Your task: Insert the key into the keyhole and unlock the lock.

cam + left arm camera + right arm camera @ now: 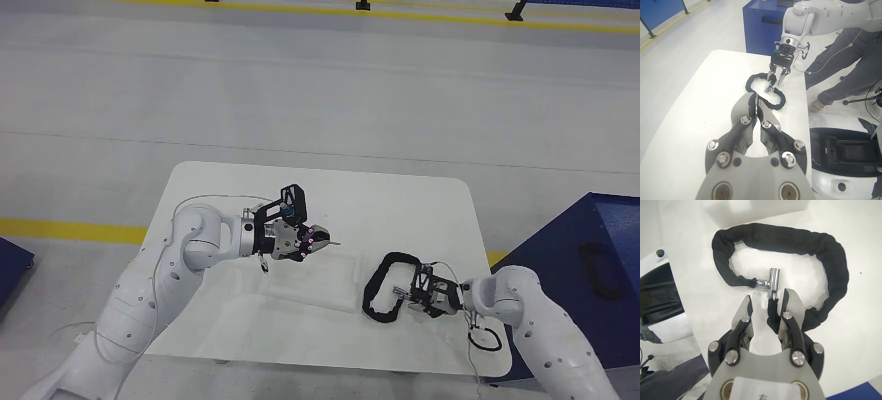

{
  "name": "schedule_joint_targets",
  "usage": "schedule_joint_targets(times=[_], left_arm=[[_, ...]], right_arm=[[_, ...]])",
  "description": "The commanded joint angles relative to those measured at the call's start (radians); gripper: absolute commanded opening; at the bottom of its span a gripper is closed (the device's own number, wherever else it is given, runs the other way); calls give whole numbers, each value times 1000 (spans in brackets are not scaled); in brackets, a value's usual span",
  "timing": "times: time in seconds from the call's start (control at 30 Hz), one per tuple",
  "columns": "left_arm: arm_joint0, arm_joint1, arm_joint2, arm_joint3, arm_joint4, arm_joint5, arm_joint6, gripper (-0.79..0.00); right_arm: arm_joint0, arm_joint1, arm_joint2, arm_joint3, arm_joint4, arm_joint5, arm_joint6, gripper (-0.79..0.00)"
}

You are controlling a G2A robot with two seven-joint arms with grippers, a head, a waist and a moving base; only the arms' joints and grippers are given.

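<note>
At the near right of the table (400, 200), the chain lock (783, 239) is straddled by the right gripper (768, 296), jaws apart around the sleeved end beside the chrome cylinder (774, 279), seemingly to steady it. Farther off, toward the middle, the key (756, 98) is clamped in the left gripper (755, 108) and aimed at the lock, presumably for insertion.

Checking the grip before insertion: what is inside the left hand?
The left hand is shut on a thin metal piece, seen edge-on, likely the key. The hand covers most of it, so its shape cannot be seen.

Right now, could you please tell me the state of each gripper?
Left gripper: shut on the key.
Right gripper: open, straddling the lock chain.
</note>
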Motion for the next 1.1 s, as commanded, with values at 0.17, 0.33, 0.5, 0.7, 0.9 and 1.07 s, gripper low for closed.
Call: schedule_joint_targets(times=[0.17,0.33,0.5,0.7,0.9,1.07], left_arm=[[0,0,0,0,0,0,0,-785],[0,0,0,0,0,0,0,-785],[0,0,0,0,0,0,0,-785],[0,0,0,0,0,0,0,-785],[0,0,0,0,0,0,0,-785],[0,0,0,0,0,0,0,-785]], right_arm=[[36,-6,-55,21,-7,30,30,-400],[50,-12,-85,35,-2,50,35,-397],[64,-19,-116,45,-21,94,57,-440],[66,-21,-131,40,-68,152,60,-785],[48,-16,-120,25,-68,153,23,-785],[3,-2,-66,-25,-73,169,-54,-785]])
